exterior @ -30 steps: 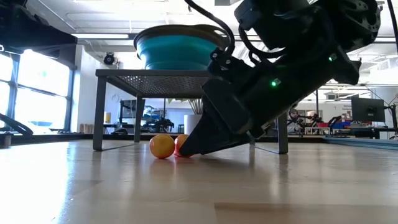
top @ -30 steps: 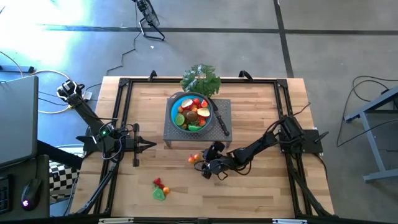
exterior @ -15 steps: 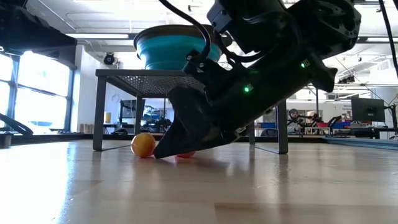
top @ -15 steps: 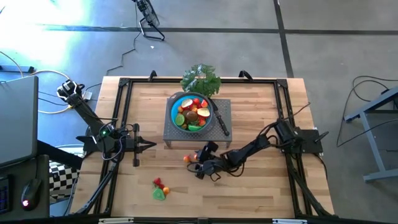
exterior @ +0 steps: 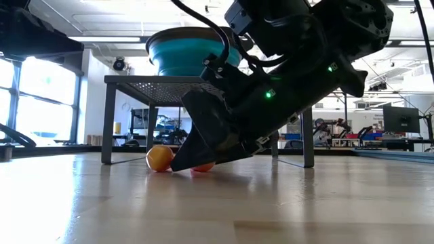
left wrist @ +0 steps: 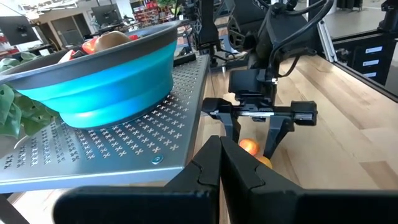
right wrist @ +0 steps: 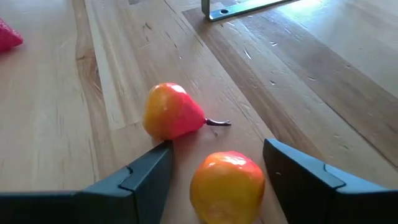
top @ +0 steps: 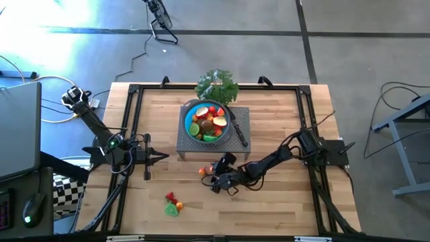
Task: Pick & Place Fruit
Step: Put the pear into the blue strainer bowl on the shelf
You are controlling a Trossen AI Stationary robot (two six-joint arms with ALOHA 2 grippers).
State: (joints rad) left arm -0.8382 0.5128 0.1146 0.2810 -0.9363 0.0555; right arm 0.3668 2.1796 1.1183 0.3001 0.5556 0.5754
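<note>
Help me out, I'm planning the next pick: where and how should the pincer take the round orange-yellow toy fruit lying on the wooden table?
Probably across its widest middle, straight from above. The round orange-yellow toy fruit already sits between the right pincer's open fingers, so closing there should centre it. The red-orange pear-shaped fruit lies just beyond one fingertip, so keep clear of it.

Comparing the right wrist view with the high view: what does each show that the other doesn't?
Only the right wrist view: the round orange fruit sits between the right gripper's open jaws, the stemmed red-and-yellow fruit just beyond.

Only the high view: the blue bowl full of fruit on its metal stand, the leafy green bunch, the left gripper waiting shut, and stray fruit pieces near the table's front edge.

Both: the wooden table and the two fruits at the right gripper.
</note>
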